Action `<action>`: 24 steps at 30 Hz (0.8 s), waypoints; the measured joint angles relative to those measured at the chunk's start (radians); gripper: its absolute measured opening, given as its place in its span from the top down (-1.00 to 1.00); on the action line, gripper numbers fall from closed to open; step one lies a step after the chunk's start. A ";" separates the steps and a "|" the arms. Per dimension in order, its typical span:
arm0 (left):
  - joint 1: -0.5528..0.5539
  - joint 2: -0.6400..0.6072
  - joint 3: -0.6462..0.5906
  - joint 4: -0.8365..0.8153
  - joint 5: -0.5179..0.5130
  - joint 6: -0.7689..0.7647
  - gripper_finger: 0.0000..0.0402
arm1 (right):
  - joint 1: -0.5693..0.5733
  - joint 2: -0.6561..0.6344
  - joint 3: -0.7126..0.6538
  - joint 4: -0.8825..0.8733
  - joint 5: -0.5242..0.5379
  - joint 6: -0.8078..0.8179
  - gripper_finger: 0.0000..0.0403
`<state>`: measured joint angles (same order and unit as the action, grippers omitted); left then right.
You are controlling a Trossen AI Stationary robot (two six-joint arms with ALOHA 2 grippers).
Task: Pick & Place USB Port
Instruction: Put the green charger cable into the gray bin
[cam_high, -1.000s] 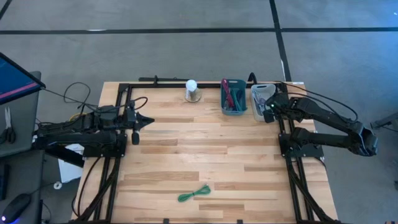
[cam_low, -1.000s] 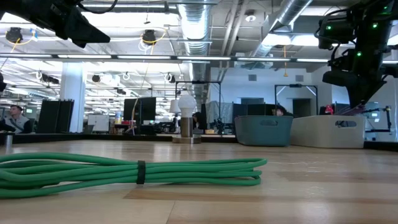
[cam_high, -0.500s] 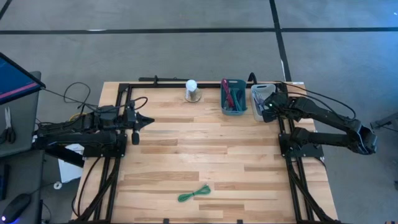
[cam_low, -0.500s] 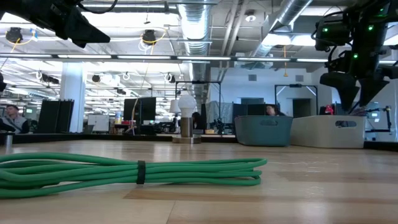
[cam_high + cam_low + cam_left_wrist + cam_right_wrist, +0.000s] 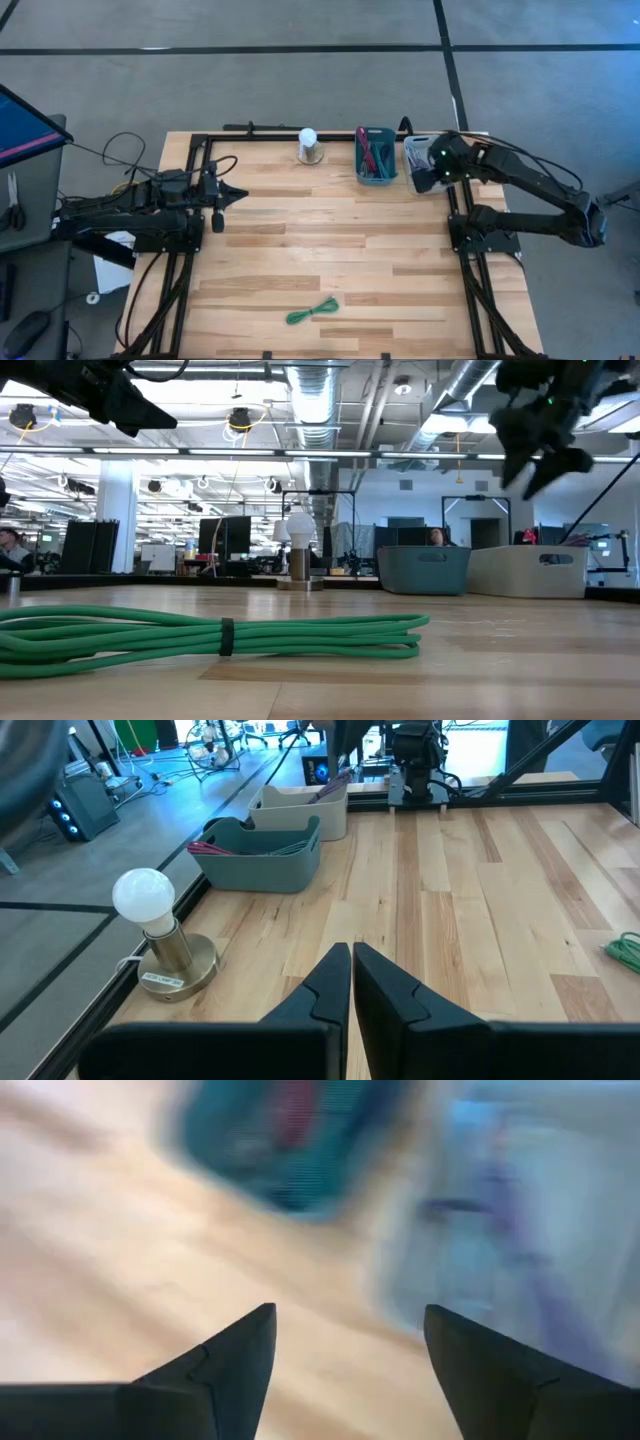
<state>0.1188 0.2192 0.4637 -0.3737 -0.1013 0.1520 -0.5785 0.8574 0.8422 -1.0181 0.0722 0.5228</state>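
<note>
A green coiled cable [image 5: 313, 311] lies flat near the table's front edge, close up in the low view [image 5: 210, 635]. A teal bin [image 5: 376, 155] and a white bin [image 5: 414, 166] at the far right hold more cables. Which of these carries the USB port, I cannot tell. My right gripper [image 5: 424, 180] hangs open above the white bin [image 5: 527, 570], fingers slanting down with nothing between them [image 5: 350, 1315]. My left gripper [image 5: 240, 196] waits shut and level at the table's left side [image 5: 352, 952].
A white bulb on a round brass base [image 5: 309, 146] stands at the far edge, left of the teal bin [image 5: 258, 850]. Black frame rails run along the left, far and right edges [image 5: 470, 280]. Bare wood lies between the bins and the green cable.
My right gripper has opened just above the white bin, then risen well clear of it and tipped to a shallower slant. Nothing came up with it. The green cable has kept still.
</note>
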 joint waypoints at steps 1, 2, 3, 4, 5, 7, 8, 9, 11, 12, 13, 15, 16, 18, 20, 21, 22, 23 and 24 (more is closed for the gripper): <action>0.000 0.000 0.000 0.000 0.000 0.000 0.92 | 0.011 0.000 0.002 0.036 -0.064 0.000 -0.21; 0.000 0.000 0.000 0.000 0.000 0.000 0.92 | 0.023 0.000 0.002 0.074 -0.134 -0.001 -0.20; 0.000 0.000 0.000 0.000 0.000 0.000 0.92 | 0.036 0.000 0.002 0.111 -0.200 -0.001 -0.19; 0.000 0.000 0.000 0.000 0.000 0.000 0.92 | 0.053 0.000 0.002 0.151 -0.261 -0.002 -0.18; 0.000 0.000 0.000 0.000 0.000 0.000 0.92 | 0.073 0.001 0.002 0.193 -0.312 -0.002 -0.17; 0.000 0.000 0.000 0.000 0.000 0.000 0.92 | 0.129 0.010 0.002 0.292 -0.374 -0.008 -0.14; 0.000 0.000 0.000 0.000 0.000 0.000 0.92 | 0.162 0.018 0.002 0.339 -0.388 -0.024 -0.13; 0.000 0.000 0.000 0.000 0.000 0.000 0.92 | 0.198 0.027 0.002 0.389 -0.392 -0.047 -0.12; 0.000 0.000 0.000 0.000 0.000 0.000 0.92 | 0.266 0.047 0.002 0.500 -0.395 -0.099 -0.09; 0.000 0.000 0.000 0.000 0.000 0.000 0.92 | 0.300 0.060 0.002 0.554 -0.394 -0.123 -0.07; 0.000 0.000 0.000 0.000 0.000 0.000 0.92 | 0.332 0.077 0.002 0.610 -0.394 -0.145 -0.06; 0.000 0.000 0.000 0.000 0.000 0.000 0.92 | 0.389 0.112 0.002 0.715 -0.393 -0.191 -0.03; 0.000 0.000 0.000 0.000 0.000 0.000 0.92 | 0.414 0.131 0.002 0.759 -0.393 -0.212 -0.01; 0.000 0.000 0.000 0.004 0.000 0.000 0.92 | 0.449 0.172 0.002 0.843 -0.393 -0.250 0.01; 0.000 0.000 0.000 0.009 0.000 0.000 0.92 | 0.472 0.217 0.002 0.914 -0.387 -0.269 0.04; 0.000 0.000 0.000 0.009 0.000 0.000 0.92 | 0.476 0.242 0.002 0.957 -0.386 -0.269 0.06; 0.000 0.000 0.000 0.010 0.000 0.000 0.92 | 0.480 0.269 0.002 1.003 -0.385 -0.269 0.07; 0.000 0.000 0.000 0.011 0.000 0.000 0.92 | 0.482 0.295 0.002 1.041 -0.385 -0.267 0.09; 0.000 0.000 0.000 0.015 0.000 0.000 0.92 | 0.483 0.323 0.002 1.075 -0.383 -0.251 0.11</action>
<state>0.1189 0.2192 0.4637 -0.3591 -0.1009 0.1516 -0.0952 1.1801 0.8444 0.0569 -0.3113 0.2716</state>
